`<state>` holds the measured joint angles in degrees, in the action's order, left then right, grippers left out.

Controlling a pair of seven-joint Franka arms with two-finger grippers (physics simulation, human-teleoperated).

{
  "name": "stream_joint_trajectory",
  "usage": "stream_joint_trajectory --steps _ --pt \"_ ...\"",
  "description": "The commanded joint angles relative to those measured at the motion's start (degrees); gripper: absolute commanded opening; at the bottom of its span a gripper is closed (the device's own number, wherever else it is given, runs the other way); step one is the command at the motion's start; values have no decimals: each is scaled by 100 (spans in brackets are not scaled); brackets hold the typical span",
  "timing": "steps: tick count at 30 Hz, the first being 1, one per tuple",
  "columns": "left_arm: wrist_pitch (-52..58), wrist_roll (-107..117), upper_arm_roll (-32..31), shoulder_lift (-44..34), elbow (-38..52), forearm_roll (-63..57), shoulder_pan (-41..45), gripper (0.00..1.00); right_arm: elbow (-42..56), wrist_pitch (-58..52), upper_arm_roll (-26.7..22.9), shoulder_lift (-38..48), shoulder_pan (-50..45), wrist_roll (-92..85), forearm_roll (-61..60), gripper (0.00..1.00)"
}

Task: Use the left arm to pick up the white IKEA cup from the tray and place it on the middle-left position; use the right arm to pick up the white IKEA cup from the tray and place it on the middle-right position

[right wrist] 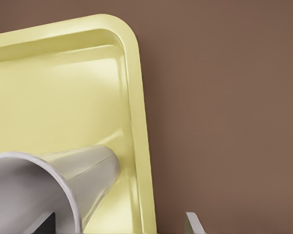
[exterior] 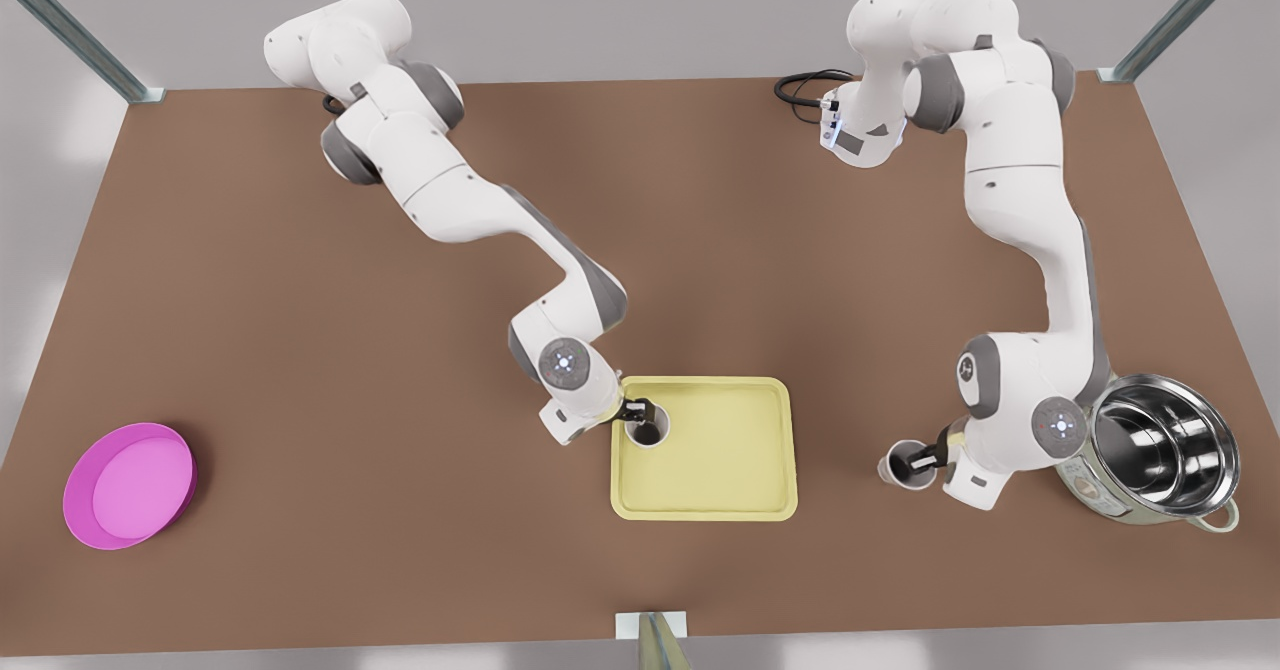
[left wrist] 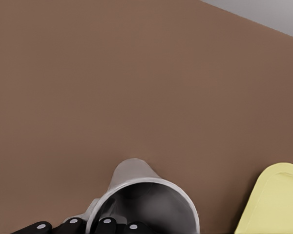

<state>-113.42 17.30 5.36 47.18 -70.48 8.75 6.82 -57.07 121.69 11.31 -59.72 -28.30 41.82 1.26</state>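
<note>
Steel pot [exterior: 1160, 460] beside left gripper [exterior: 922, 465]

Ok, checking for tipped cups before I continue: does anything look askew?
The left gripper holds its cup about upright, off the tray toward the front view's right. The right gripper holds the other cup upright over the tray's corner.

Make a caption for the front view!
Right gripper grips a cup over the tray; left gripper holds another cup over the table, near a pot.
</note>
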Motion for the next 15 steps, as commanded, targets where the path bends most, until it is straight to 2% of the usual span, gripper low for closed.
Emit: stream_joint_trajectory --steps 1,2,4,6,8,9,10,11,15 --pt "-5 -2046 -9 133 -9 109 4 16 3 48 3 -48 -1 169 6 96" --pt "-5 -2064 -9 177 -9 118 4 16 3 48 3 -75 -1 177 6 95" --pt "-31 -2046 -18 177 -9 153 4 16 12 154 29 -92 -36 195 -3 76" --pt "-31 -2029 -44 212 -9 162 4 16 12 162 47 -92 -36 186 -3 47" --pt "-31 -2055 -35 230 -9 162 -5 26 12 162 47 -92 -27 98 -3 21" --pt "-31 -2064 -35 221 -9 162 -5 92 12 154 73 -92 -18 107 -3 13" --pt "-31 -2064 -35 221 -1 162 -5 100 12 92 99 -66 17 2 -3 4" --pt "-31 -2064 -35 221 -1 153 4 100 21 -39 143 13 96 -95 -3 0" --pt "-31 -2073 -35 221 -1 127 4 100 21 -1182 407 654 579 -658 -12 0"
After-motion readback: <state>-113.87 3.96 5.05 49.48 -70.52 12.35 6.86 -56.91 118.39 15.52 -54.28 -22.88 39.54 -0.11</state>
